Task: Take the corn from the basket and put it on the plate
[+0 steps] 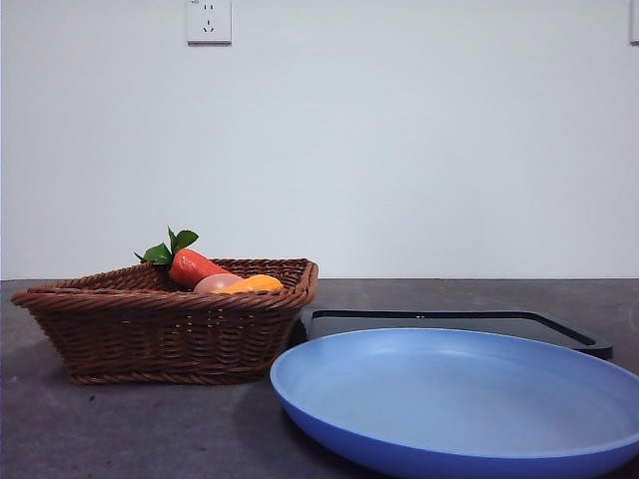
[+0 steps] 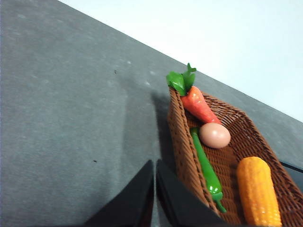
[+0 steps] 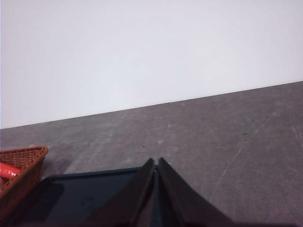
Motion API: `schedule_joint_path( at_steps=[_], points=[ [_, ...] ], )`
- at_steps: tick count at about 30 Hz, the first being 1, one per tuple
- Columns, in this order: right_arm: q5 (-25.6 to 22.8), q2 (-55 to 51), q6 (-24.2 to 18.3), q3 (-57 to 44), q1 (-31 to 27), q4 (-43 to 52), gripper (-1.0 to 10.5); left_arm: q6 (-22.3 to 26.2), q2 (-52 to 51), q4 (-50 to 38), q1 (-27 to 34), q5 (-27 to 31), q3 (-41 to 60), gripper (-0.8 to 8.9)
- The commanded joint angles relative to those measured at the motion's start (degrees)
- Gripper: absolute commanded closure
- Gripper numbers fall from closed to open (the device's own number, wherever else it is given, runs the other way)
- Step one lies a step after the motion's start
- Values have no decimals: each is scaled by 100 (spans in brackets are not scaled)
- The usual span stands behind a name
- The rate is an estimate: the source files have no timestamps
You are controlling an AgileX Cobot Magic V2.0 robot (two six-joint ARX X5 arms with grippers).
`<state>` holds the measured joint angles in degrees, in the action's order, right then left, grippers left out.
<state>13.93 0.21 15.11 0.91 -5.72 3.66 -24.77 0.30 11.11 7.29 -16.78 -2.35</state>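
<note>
Corn in basket, plate bare, left gripper and right gripper closed, no writing.

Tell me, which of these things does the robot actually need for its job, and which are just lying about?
Needed: long yellow corn cob; brown woven wicker basket; round glossy blue plate.

Lying about: orange carrot with green leaves; pinkish-tan egg; long green pepper; flat black tray.
</note>
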Motion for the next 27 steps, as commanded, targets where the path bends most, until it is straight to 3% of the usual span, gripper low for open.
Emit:
schedule_joint_path(
  at_steps=[1, 9, 16, 22, 27],
  points=[
    [186, 0, 184, -13, 0, 55, 944, -50, -2, 66, 20, -184, 0, 806],
    [229, 4, 852, 262, 0, -26, 944, -332, 2, 157, 20, -476, -459, 806],
    [238, 337, 815, 1187, 0, -898, 944, -87, 385, 684, 20, -610, -1491, 806],
    [730, 1276, 317, 2319, 2, -2168, 944, 822, 1392, 1554, 20, -1093, -2503, 806],
    [1331, 2184, -472, 3254, 9, -3521, 944, 1530, 2216, 2306, -61, -1451, -3141, 806]
  ],
)
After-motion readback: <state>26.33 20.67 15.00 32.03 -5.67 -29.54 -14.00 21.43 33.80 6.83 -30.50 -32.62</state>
